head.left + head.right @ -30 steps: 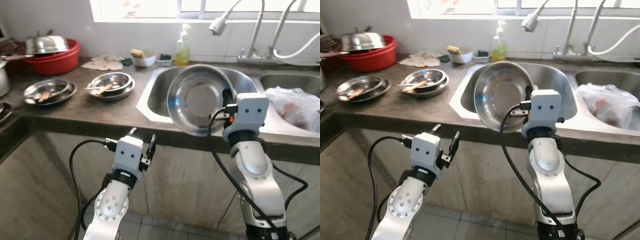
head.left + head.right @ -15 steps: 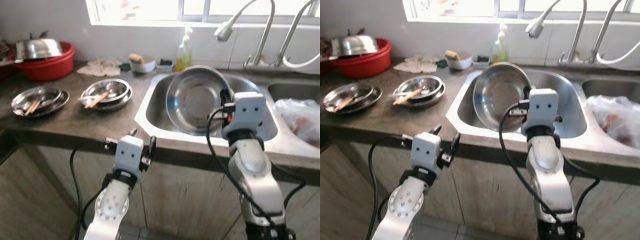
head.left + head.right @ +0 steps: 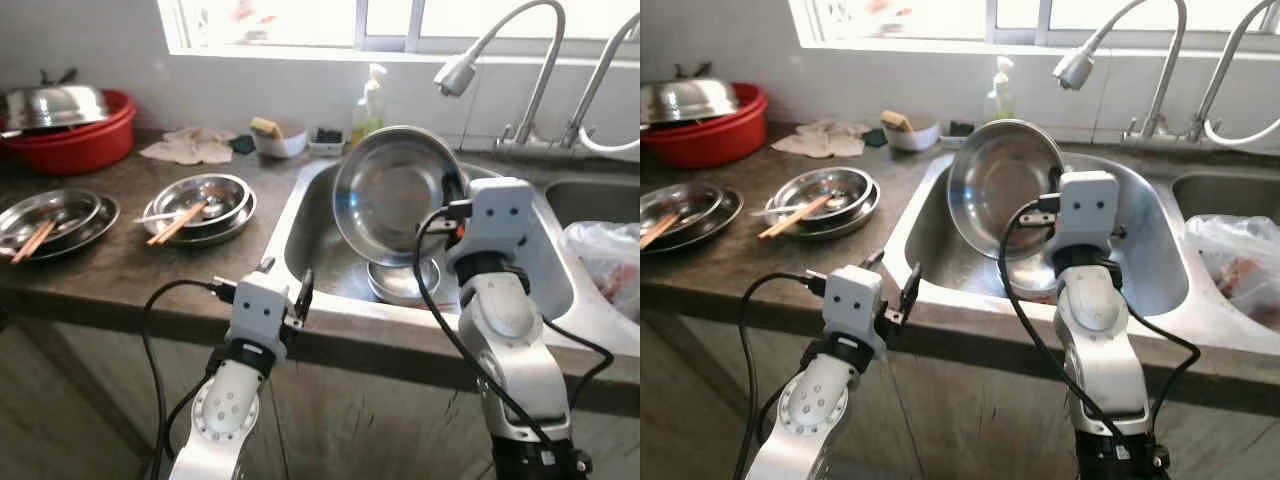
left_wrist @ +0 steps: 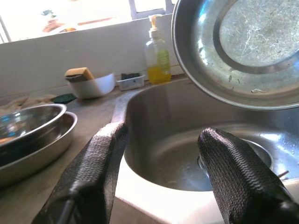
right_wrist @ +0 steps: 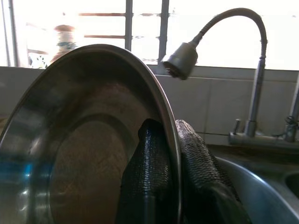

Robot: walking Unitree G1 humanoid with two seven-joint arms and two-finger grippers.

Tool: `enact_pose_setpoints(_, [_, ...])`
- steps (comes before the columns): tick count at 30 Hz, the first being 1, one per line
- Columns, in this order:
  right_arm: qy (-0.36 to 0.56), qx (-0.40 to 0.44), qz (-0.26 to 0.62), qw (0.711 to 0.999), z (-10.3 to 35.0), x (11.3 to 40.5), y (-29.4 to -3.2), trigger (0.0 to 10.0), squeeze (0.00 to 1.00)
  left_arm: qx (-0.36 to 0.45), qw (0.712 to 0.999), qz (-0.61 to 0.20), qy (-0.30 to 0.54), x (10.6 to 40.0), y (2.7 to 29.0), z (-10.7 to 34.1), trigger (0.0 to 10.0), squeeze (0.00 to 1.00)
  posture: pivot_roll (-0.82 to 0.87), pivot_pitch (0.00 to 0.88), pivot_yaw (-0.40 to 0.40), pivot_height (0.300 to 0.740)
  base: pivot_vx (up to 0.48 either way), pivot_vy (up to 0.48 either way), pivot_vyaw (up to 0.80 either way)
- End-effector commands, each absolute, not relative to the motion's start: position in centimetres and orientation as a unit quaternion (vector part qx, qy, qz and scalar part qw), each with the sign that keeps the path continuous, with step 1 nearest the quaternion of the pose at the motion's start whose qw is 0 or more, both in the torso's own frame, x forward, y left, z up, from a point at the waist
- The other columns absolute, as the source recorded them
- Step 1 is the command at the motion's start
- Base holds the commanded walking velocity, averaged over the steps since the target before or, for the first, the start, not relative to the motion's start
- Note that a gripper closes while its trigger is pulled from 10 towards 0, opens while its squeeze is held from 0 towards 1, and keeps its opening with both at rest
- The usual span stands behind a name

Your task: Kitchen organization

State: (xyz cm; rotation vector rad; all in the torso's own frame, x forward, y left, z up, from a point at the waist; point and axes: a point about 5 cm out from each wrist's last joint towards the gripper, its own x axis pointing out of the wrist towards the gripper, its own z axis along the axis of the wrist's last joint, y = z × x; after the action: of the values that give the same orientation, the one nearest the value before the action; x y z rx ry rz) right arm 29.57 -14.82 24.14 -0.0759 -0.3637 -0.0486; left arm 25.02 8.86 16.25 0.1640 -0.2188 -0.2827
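Steel is what the right gripper [image 5: 173, 172] holds: a wide steel bowl [image 3: 395, 192], tipped up on edge over the left sink basin [image 3: 320, 255], its hollow side facing the robot. The right wrist view shows one black finger [image 5: 147, 177] against the inside of the bowl wall and the other against the outside, so the rim is pinched between them. Below the bowl, on the basin floor, lies a smaller round steel dish [image 3: 400, 282].

The left gripper [image 3: 287, 300] hovers low at the front edge of the counter [image 3: 130, 270], just before the basin's near rim, with its two fingers [image 4: 93, 168] spread apart and nothing between them.

On the counter to the left of the basin sit two stacks of shallow steel plates: the nearer stack [image 3: 200, 205] with chopsticks and a spoon lying in it, the farther stack [image 3: 50, 218] with chopsticks too. Behind them stands a red basin [image 3: 75, 140] with a steel lid resting on top. Along the back wall are a crumpled cloth [image 3: 190, 147], a small white bowl with a sponge [image 3: 275, 135], and a bottle of yellow dish soap [image 3: 367, 95]. A curved faucet [image 3: 500, 45] arches over the sink, and a plastic bag [image 3: 605, 265] lies in the right basin.
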Motion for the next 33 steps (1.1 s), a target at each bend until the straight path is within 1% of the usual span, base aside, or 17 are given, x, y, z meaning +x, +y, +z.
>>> enact_pose_setpoints(1, [-0.189, -0.038, -0.041, 0.980, 24.6, 29.5, -15.7, 10.0, 0.00, 0.078, 0.979, -0.149, -0.113, 25.0, 8.3, 16.4, 10.0, 0.00, 0.09, 0.052, -0.007, 0.740, 0.349, 0.000, 0.00])
enact_pose_setpoints(23, [-0.186, -0.040, -0.042, 0.981, 24.6, 29.7, -15.7, 10.0, 0.00, 0.078, 0.979, -0.148, -0.112, 25.0, 8.3, 16.4, 10.0, 0.00, 0.09, 0.051, -0.008, 0.740, 0.349, 0.000, 0.00])
enact_pose_setpoints(24, [-0.096, -0.074, -0.012, 0.993, 23.2, 33.1, -15.7, 10.0, 0.00, 0.077, 0.980, -0.148, -0.111, 24.8, 8.3, 16.4, 10.0, 0.00, 0.10, 0.046, -0.030, 0.740, 0.000, 0.000, 0.00])
enact_pose_setpoints(25, [-0.021, -0.100, 0.004, 0.995, 22.1, 35.3, -16.0, 10.0, 0.00, 0.077, 0.980, -0.148, -0.110, 24.7, 8.3, 16.3, 10.0, 0.00, 0.11, 0.048, -0.030, 0.740, 0.000, 0.000, 0.00])
enact_pose_setpoints(26, [-0.021, -0.100, 0.004, 0.995, 22.1, 35.3, -16.0, 10.0, 0.00, 0.077, 0.980, -0.148, -0.110, 24.7, 8.3, 16.3, 10.0, 0.00, 0.11, 0.048, -0.030, 0.740, 0.000, 0.000, 0.00])
enact_pose_setpoints(27, [0.066, -0.119, 0.016, 0.991, 20.8, 37.3, -16.6, 10.0, 0.00, 0.076, 0.980, -0.149, -0.108, 24.4, 8.2, 16.3, 10.0, 0.00, 0.11, 0.060, -0.035, 0.740, 0.000, 0.000, 0.00])
enact_pose_setpoints(30, [0.097, -0.110, 0.030, 0.989, 20.0, 38.0, -16.3, 10.0, 0.00, 0.075, 0.981, -0.147, -0.104, 24.1, 8.3, 16.2, 10.0, 0.00, 0.12, 0.076, -0.043, 0.740, 0.000, 0.000, 0.00])
enact_pose_setpoints(33, [0.107, -0.110, 0.039, 0.987, 19.6, 38.2, -16.0, 10.0, 0.00, 0.075, 0.981, -0.146, -0.102, 24.0, 8.3, 16.1, 10.0, 0.00, 0.12, 0.084, -0.046, 0.740, 0.000, 0.000, 0.00])
